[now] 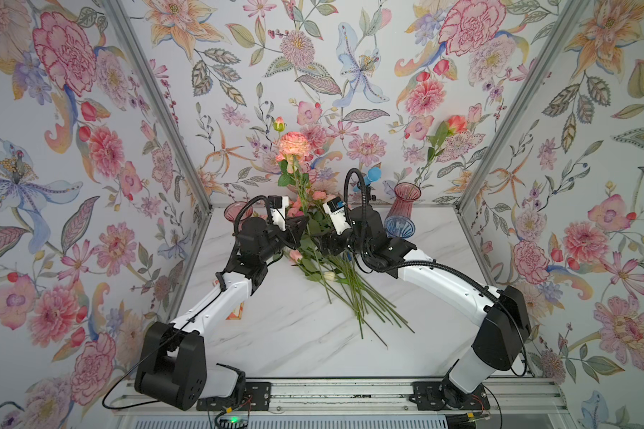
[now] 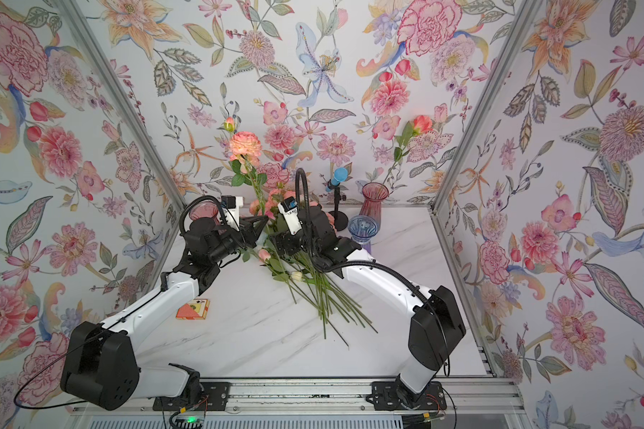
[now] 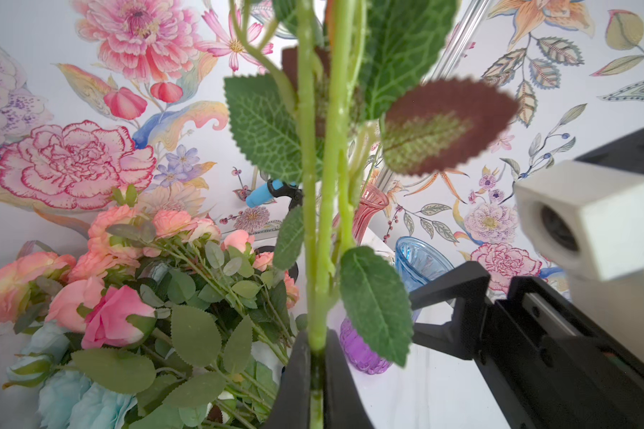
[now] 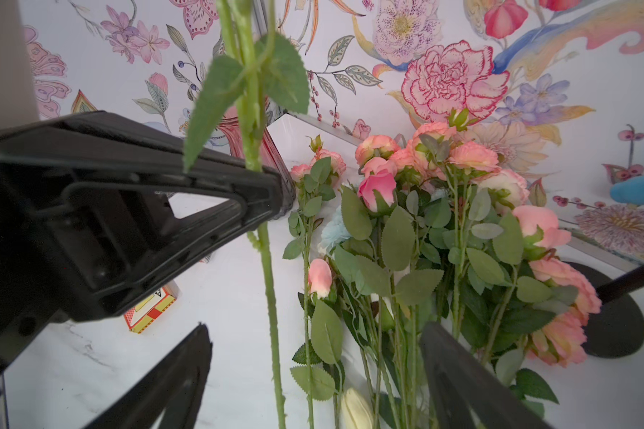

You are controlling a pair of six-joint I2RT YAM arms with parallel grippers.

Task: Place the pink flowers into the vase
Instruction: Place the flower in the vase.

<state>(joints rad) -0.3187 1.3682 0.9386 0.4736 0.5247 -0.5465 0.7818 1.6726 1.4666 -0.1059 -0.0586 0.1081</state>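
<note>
Rail [image 1: 343, 388]: aluminium, along the near edge; both arm bases are mounted on it.
Table [image 1: 276, 345]: white marble pattern, walled on three sides.
Card box [image 2: 192, 310]: flat on the table beside the left arm.
Pink flowers [image 3: 108, 319]: piled mid-table, stems toward the rail, blooms toward the back; pale-blue and white blooms are mixed in.
Right gripper [image 4: 313, 349]: released, jaws spread over the pile's stems.
Left gripper [image 3: 317, 345]: clenched on the held flower [image 1: 294, 145], stem upright, bloom above the pile.
Blue vase [image 1: 398, 227]: just behind the right wrist.
Pink vase [image 1: 235, 212]: far left corner, partly hidden by the left arm.
Red vase [image 1: 402, 208]: far right, by the back wall; lone flower [image 1: 456, 123] stands in it.
Microphone [image 1: 372, 175]: blue, on a stand near the red vase.
Walls [image 1: 90, 148]: floral wallpaper.
</note>
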